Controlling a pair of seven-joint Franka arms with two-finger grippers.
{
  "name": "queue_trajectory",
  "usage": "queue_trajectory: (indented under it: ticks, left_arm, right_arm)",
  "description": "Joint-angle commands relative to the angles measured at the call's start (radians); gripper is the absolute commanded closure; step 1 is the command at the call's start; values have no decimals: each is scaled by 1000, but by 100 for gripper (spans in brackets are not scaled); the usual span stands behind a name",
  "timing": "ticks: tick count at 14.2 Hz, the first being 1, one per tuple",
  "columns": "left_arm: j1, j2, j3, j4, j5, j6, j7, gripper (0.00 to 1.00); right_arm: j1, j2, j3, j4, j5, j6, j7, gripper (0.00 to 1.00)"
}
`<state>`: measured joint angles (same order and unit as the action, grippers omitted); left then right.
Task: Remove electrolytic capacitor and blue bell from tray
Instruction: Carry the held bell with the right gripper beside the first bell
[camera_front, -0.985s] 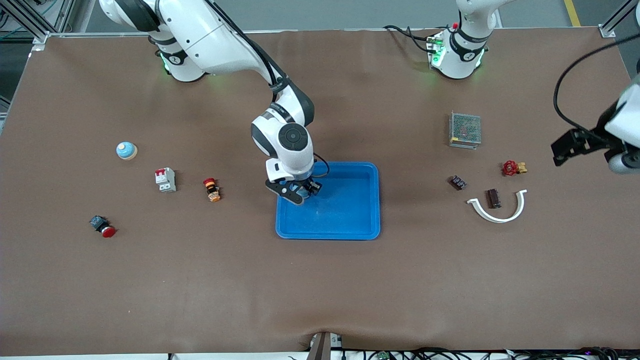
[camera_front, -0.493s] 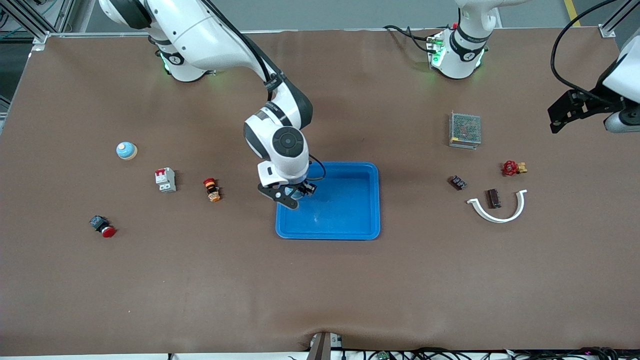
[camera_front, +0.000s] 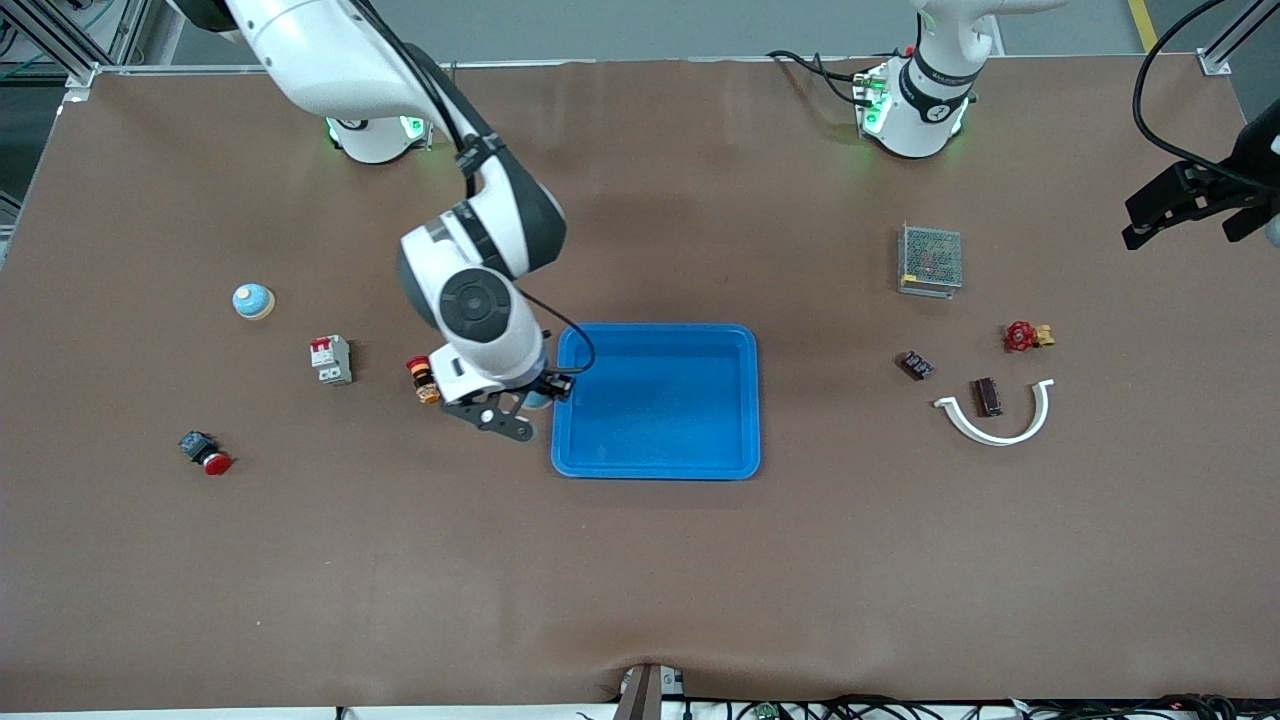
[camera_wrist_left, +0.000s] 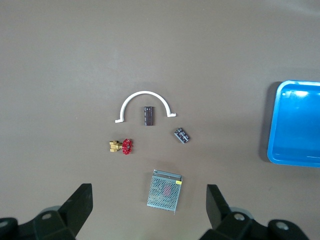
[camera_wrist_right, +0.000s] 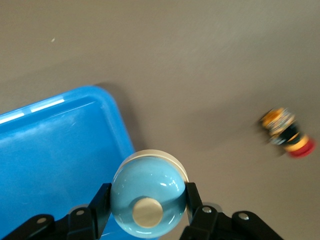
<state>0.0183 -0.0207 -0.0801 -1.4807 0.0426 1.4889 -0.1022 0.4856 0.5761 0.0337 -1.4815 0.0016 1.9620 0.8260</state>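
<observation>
The right gripper (camera_front: 530, 402) hangs in the middle of the front view, over the bare table just beside the blue tray (camera_front: 655, 455), at the tray's edge toward the right arm's end. Its two fingers are clamped on a light blue bell (camera_wrist_right: 150, 192) with a cream button on top. In the right wrist view the bell fills the gap between the fingers (camera_wrist_right: 101, 202), and the tray's side edge lies under it.

A second blue bell (camera_front: 253, 301) sits on the table toward the right arm's end, well apart from the tray. Between it and the tray lie a white circuit breaker (camera_front: 331, 360) and an orange and red push button (camera_front: 423, 378), the latter partly hidden by the right arm's wrist. A red mushroom button (camera_front: 206, 452) lies lower in the frame than the breaker.

The left gripper (camera_front: 1190, 222) is up at the right edge of the front view, at the left arm's end of the table, with its fingers spread wide and nothing between them.

The capacitor (camera_front: 987, 396), a dark cylinder, lies on the table inside the arc of a white half-ring clamp (camera_front: 995, 432). Near it are a small dark component (camera_front: 915, 365), a red valve (camera_front: 1022, 336) and, higher in the frame, a mesh-cased power supply (camera_front: 930, 260).
</observation>
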Motion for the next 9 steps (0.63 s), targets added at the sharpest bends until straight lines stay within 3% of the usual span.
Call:
queue_trajectory:
  ticks: [1,5,9]
  left_arm:
    - [-9,-18,6,-21,-13,-6,-5,0]
    - [-8,-15,6,-20,-10,-6,-5,0]
    - [-6,-10,2,-20,-10,-6,-5,0]
  right_arm:
    - [-70,-30,9,-14,8,-31,-141,100]
    - [-146,-76,5,-31,-29,-66,-281,100]
    - [-258,-142,5,-129,-51,-45,-468,100]
